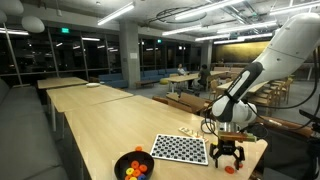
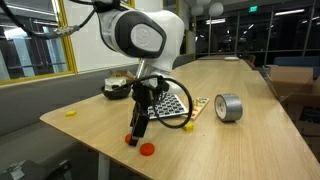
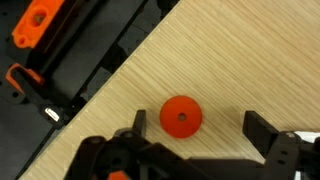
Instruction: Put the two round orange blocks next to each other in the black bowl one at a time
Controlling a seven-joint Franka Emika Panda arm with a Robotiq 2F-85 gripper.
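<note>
A round orange block point(image 3: 181, 116) lies flat on the wooden table between my gripper's point(image 3: 200, 132) open fingers, nearer the left finger and touching neither. In an exterior view an orange block point(image 2: 147, 149) lies by the table edge just beside the gripper point(image 2: 137, 132), and a small red patch point(image 2: 130, 140) shows at the fingertips. In an exterior view the gripper point(image 1: 228, 160) hangs low over an orange block point(image 1: 231, 169). The black bowl point(image 1: 122, 160) holds orange and yellow pieces and also shows behind the arm point(image 2: 113, 89).
A checkered board point(image 1: 180, 149) lies between bowl and gripper and shows again point(image 2: 172, 103). A grey tape roll point(image 2: 229, 107), a pale beige strip point(image 2: 198, 107) and small yellow pieces point(image 2: 70, 113) lie around. The table edge point(image 3: 110, 85) runs close by, with orange clamps point(image 3: 35, 25) beyond.
</note>
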